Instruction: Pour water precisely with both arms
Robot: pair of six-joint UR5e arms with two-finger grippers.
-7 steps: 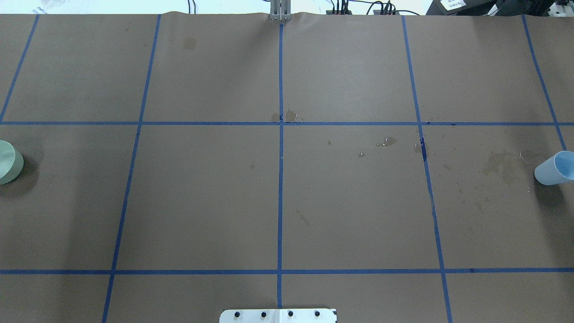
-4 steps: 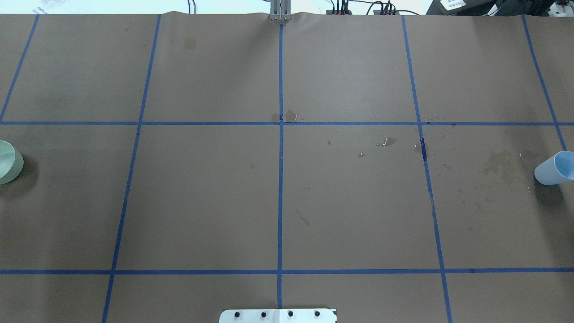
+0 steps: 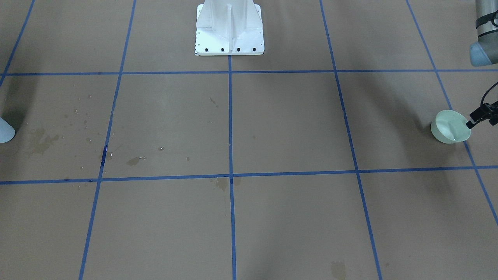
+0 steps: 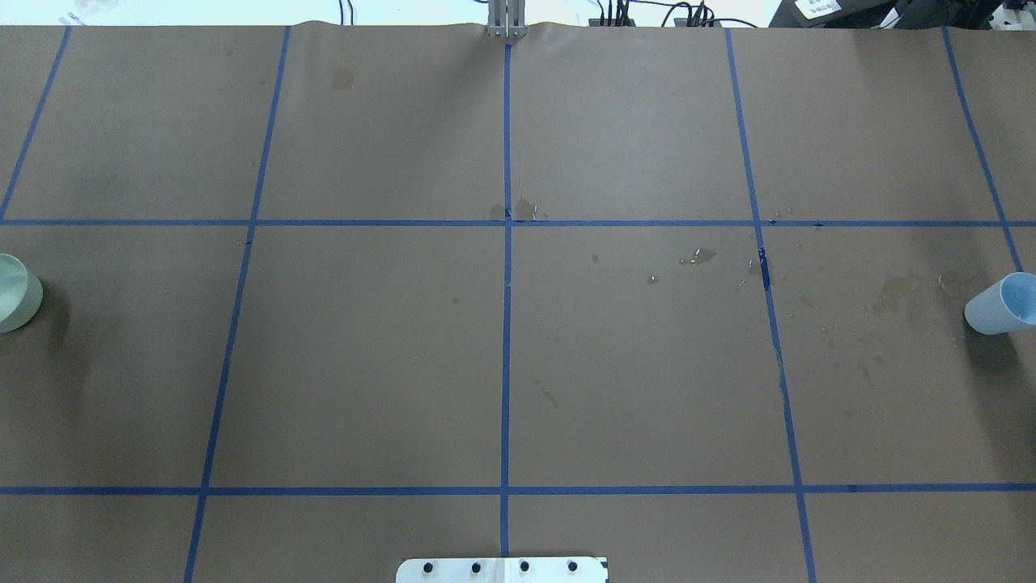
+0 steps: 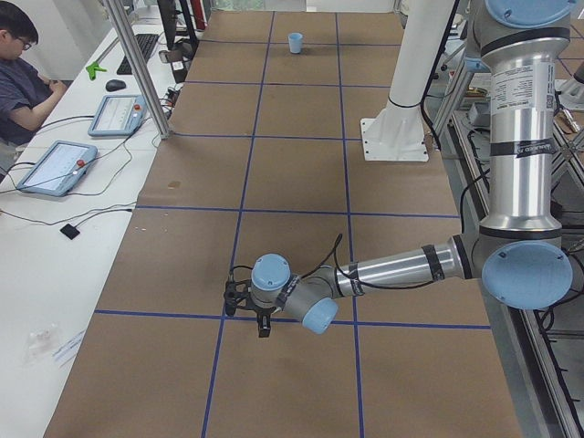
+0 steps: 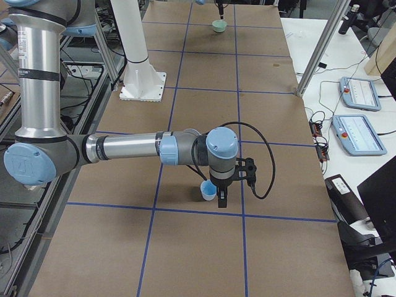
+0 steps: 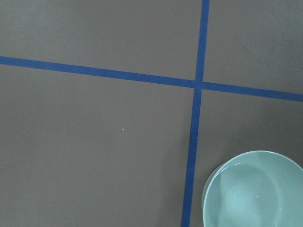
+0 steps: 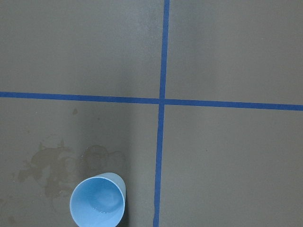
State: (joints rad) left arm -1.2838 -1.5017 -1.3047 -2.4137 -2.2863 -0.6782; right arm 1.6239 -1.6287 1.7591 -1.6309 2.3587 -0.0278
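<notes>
One green cup (image 4: pixel 16 293) clipped at overhead edge, blue cup (image 4: pixel 999 308) likewise

Green cup (image 4: pixel 14 293) is seen at L end of brown-papered table (image 4: pixel 364 364), blue cup (image 4: pixel 1004 304) at R end; white pedestal (image 3: pixel 229 27) is bolted at robot-side edge.

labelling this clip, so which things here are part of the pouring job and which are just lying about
Job: green cup, blue cup, left arm, right arm.
Lying about: white pedestal, dried stains, tape grid, tablets.
</notes>
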